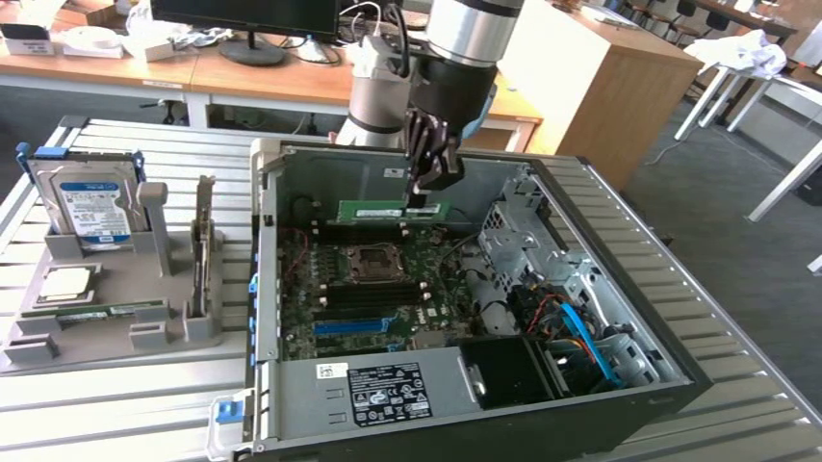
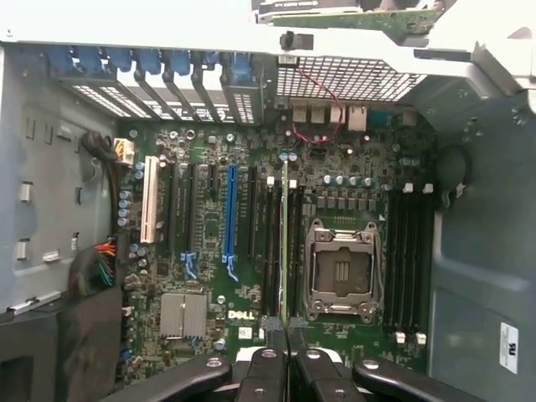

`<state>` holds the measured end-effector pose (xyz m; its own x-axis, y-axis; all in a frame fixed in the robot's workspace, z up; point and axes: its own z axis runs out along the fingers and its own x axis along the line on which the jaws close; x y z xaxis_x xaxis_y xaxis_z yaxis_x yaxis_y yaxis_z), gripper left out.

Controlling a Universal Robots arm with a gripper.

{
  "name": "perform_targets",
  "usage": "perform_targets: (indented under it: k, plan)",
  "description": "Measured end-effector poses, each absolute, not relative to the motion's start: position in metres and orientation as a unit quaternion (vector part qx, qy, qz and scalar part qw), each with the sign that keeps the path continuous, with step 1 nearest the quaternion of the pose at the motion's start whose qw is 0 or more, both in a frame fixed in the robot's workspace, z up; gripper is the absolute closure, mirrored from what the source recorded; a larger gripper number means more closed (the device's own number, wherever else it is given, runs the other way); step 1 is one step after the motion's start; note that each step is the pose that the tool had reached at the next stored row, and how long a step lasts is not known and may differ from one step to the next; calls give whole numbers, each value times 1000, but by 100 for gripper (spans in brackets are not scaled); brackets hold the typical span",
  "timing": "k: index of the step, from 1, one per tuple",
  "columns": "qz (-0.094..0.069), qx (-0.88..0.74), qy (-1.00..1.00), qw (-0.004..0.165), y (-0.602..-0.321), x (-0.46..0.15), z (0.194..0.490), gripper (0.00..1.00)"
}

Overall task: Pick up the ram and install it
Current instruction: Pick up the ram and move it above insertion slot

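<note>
Exterior view's left to right: hard drive (image 1: pixel 88 207) and expansion card (image 1: pixel 202 255) racked on the bench (image 1: pixel 115 409), then open PC case (image 1: pixel 385 404) with claw (image 1: pixel 422 197) closed on the ram (image 1: pixel 385 209), edge-down above the motherboard's memory slots (image 2: pixel 272 243) beside the CPU socket (image 2: pixel 343 268); good seating likely needs the stick parallel to its slot.

Wooden desks (image 1: pixel 321 82) behind, grey carpet floor (image 1: pixel 732 260), white table legs (image 1: pixel 786 188); ribbed metal worktable (image 1: pixel 115 414) in front

Open computer case (image 1: pixel 346 178), hard drive (image 1: pixel 88 207) alongside
</note>
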<state>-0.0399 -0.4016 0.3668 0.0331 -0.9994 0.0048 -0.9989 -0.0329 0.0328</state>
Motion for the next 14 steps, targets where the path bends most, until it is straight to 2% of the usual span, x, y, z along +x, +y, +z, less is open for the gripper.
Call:
perform_targets:
  k: [14]
  plan:
    - [-10,719,-695,13,-402,-40,346,88]
